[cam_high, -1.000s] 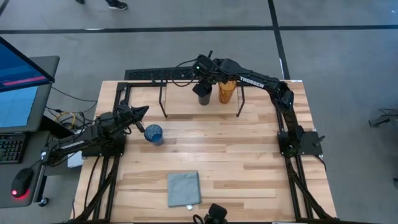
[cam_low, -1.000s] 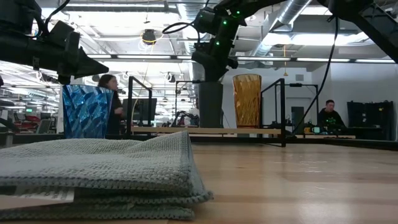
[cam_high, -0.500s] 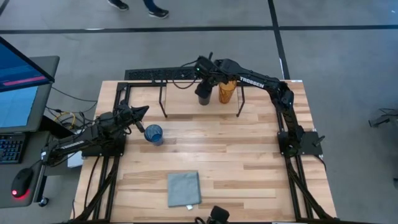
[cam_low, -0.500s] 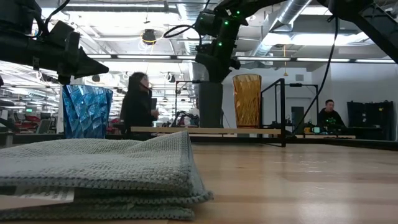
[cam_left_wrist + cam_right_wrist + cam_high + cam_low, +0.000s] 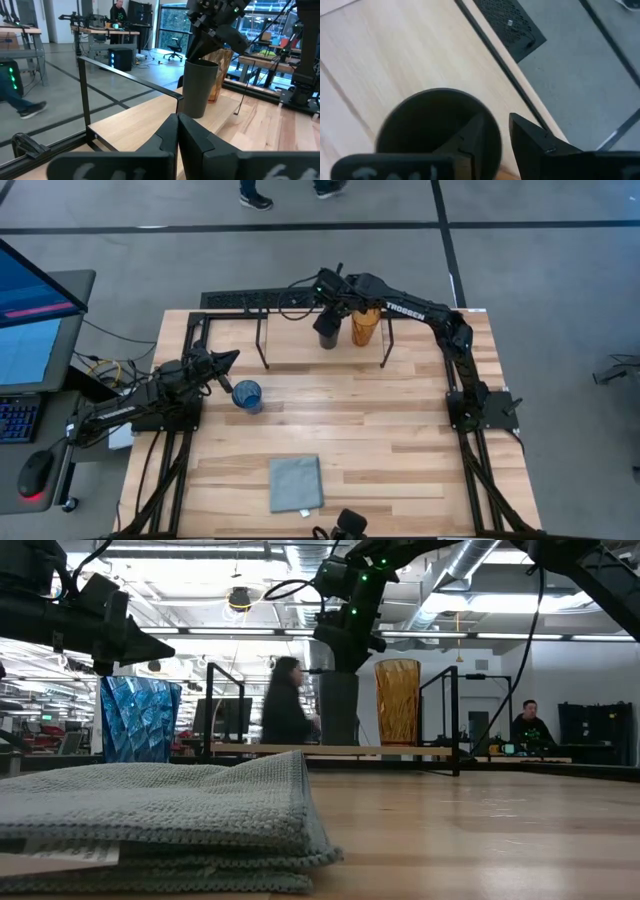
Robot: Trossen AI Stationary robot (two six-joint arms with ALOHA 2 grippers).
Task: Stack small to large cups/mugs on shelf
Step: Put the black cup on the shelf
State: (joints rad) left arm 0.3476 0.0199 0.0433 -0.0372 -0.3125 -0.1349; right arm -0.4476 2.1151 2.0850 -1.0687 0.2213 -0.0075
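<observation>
The black cup (image 5: 327,336) stands on the light-wood shelf (image 5: 300,345) at the table's far side. The taller amber cup (image 5: 364,328) stands on the shelf just to its right. My right gripper (image 5: 327,318) is above the black cup and open. The blue cup (image 5: 247,395) stands upright on the table at the left. My left gripper (image 5: 234,358) is shut and empty, just beyond and left of the blue cup and above it. In the left wrist view, its shut fingers (image 5: 177,131) point toward the black cup (image 5: 199,87). My right gripper is open around the black cup's rim (image 5: 498,134), one finger (image 5: 470,134) inside the cup and one (image 5: 535,142) outside. The fingers come from above, pointing down. The cup is upright, and its base (image 5: 338,743) seems to rest on the shelf board.
A folded grey cloth (image 5: 296,483) lies near the table's front edge. The shelf's thin black legs (image 5: 264,340) stand on the table at the far side. Bare wood lies between the blue cup and the right arm's base (image 5: 480,408). People show in the room beyond.
Neither arm nor any cup has visibly moved. A person beyond the table has walked across behind the shelf.
</observation>
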